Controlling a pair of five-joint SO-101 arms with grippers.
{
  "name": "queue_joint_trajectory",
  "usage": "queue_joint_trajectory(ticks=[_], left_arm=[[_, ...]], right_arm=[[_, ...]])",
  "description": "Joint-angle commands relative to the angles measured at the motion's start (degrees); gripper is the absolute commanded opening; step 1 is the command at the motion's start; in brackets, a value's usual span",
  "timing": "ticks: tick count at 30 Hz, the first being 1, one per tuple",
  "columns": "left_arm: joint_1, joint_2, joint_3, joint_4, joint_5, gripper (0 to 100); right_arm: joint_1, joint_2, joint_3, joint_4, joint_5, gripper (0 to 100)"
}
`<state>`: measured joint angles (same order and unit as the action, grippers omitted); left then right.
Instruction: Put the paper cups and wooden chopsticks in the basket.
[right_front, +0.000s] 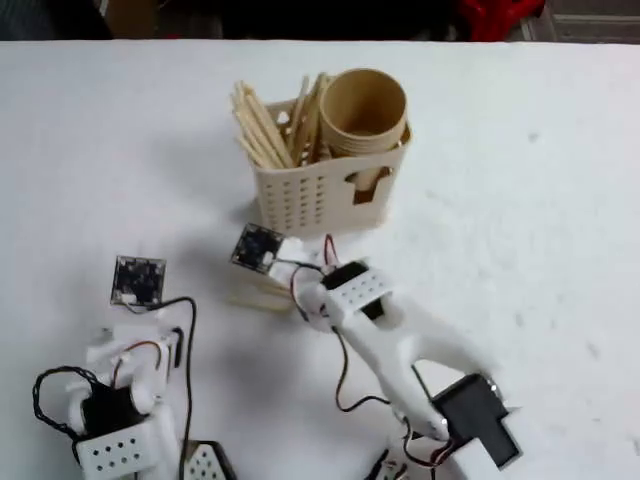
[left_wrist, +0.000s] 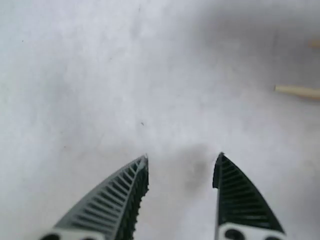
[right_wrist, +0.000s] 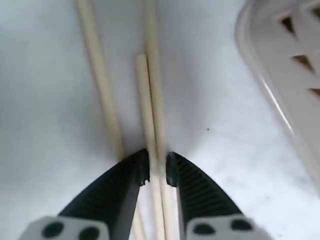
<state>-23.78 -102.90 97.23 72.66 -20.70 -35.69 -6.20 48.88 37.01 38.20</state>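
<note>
You have one white table (right_front: 520, 200) and two arms on it. One basket (right_front: 325, 195) stands near the far middle of the table. A stack of paper cups (right_front: 362, 105) sits in its right side; you cannot count them from here. A bunch of chopsticks (right_front: 265, 125) stands in its left side, too many to count. Three loose chopsticks (right_wrist: 150, 100) lie flat on the table just in front of the basket.

The high view shows you the full basket. The right wrist view shows the three loose sticks up close, with the basket wall beside them. The left wrist view shows bare table and the tips of two sticks (left_wrist: 297, 91).

Your right arm (right_front: 400, 335) is stretched out to the loose sticks. The right gripper (right_wrist: 157, 167) is pinched on two of them, low at the table. Your left arm (right_front: 120, 400) is folded back at the near left. The left gripper (left_wrist: 181, 157) is spread wide and holds nothing.
</note>
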Motion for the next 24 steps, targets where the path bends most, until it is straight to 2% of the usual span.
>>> queue_joint_trajectory(ticks=[1,6,13,15,24], left_arm=[[-0.3,-0.2,-0.2,0.2,-0.2,22],[-0.3,-0.2,-0.2,0.2,-0.2,22],[-0.3,-0.2,-0.2,0.2,-0.2,22],[-0.3,-0.2,-0.2,0.2,-0.2,22],[-0.3,-0.2,-0.2,0.2,-0.2,22]], right_arm=[[0.4,-4.5,-1.2,2.2,-0.8,1.7],[0.5,-14.5,-1.2,6.5,-5.6,1.7],[0.5,-26.2,-1.2,10.2,-6.1,1.7],[0.5,-28.6,-1.2,10.6,-8.4,1.7],[0.3,-28.4,-1.1,11.0,-9.5,1.8]])
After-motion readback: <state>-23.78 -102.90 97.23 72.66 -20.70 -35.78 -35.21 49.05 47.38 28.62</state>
